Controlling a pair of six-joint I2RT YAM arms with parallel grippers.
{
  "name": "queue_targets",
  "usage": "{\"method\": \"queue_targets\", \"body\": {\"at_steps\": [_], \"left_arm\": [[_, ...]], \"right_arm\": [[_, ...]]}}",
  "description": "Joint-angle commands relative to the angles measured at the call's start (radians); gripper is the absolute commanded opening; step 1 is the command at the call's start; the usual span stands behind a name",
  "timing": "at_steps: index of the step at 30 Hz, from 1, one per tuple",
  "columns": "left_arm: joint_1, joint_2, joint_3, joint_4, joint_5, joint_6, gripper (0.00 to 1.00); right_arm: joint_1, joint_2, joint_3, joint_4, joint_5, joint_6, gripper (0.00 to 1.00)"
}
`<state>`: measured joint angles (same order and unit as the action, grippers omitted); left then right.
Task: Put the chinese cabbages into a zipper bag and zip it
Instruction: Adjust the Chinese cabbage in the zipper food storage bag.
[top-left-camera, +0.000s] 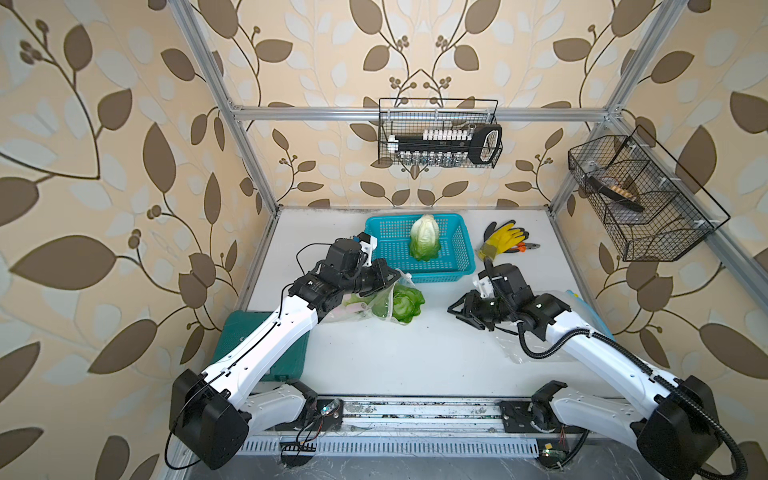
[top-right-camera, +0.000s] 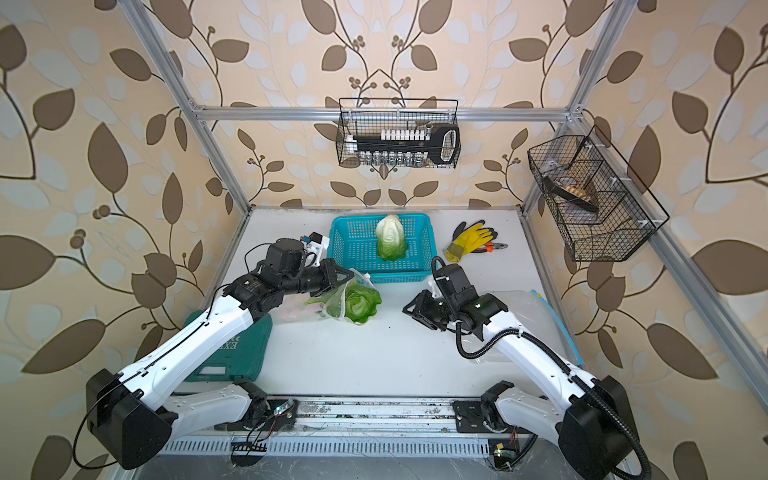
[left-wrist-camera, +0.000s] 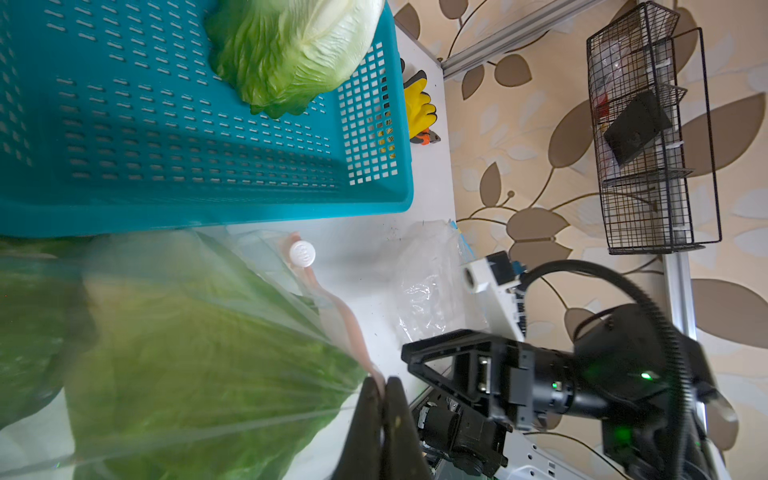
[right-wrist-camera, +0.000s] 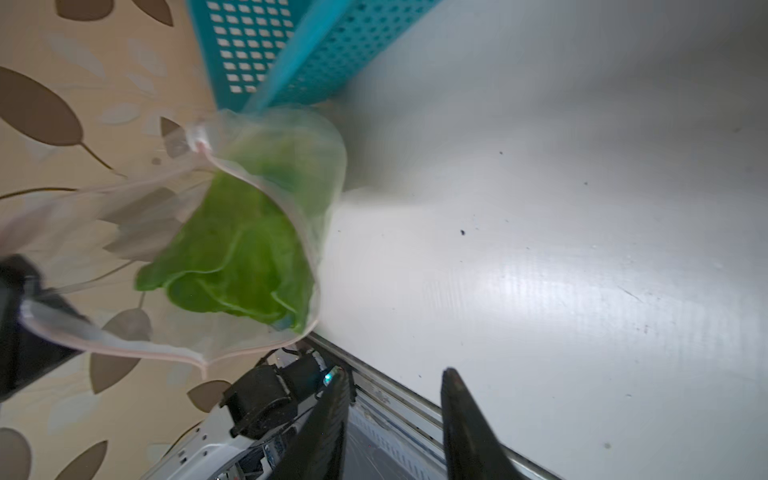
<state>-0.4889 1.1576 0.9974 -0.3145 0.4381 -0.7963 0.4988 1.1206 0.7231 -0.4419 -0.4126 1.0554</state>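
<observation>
My left gripper (top-left-camera: 392, 276) (left-wrist-camera: 382, 382) is shut on the pink zip rim of a clear zipper bag (top-left-camera: 384, 305) (left-wrist-camera: 232, 291) (right-wrist-camera: 274, 137) and holds its mouth up, left of the table's middle. A green chinese cabbage (top-left-camera: 406, 305) (top-right-camera: 359, 305) (right-wrist-camera: 237, 257) lies in the bag, its leafy end at the open mouth. The bag's white slider (left-wrist-camera: 302, 253) sits at the far end of the rim. Another cabbage (top-left-camera: 424, 237) (left-wrist-camera: 291, 50) lies in the teal basket (top-left-camera: 457, 266). My right gripper (top-left-camera: 455, 309) (right-wrist-camera: 395, 374) is open and empty, a short way right of the bag's mouth.
A second clear plastic bag (top-left-camera: 577, 307) (left-wrist-camera: 432, 282) lies under my right arm. A yellow glove (top-left-camera: 503, 241) and pliers (top-left-camera: 530, 246) lie at the back right. A green tool case (top-left-camera: 249, 332) lies under my left arm. Wire baskets (top-left-camera: 440, 133) hang on the walls.
</observation>
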Motion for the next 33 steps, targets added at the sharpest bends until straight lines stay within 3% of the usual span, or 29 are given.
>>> {"method": "queue_targets", "body": {"at_steps": [1,11,27,33], "left_arm": [[0.012,-0.027,0.049,0.031,0.017,-0.004,0.00],[0.012,-0.028,0.058,0.028,0.009,-0.001,0.00],[0.009,-0.028,0.041,0.040,0.014,-0.017,0.00],[0.000,-0.019,0.046,0.044,0.013,-0.022,0.00]], "right_arm": [[0.039,0.003,-0.025,0.135,0.025,0.117,0.34],[0.228,0.111,0.056,0.266,0.075,0.147,0.39],[0.310,0.295,0.068,0.449,0.132,0.228,0.33],[0.341,0.265,0.029,0.469,0.289,0.266,0.32]]}}
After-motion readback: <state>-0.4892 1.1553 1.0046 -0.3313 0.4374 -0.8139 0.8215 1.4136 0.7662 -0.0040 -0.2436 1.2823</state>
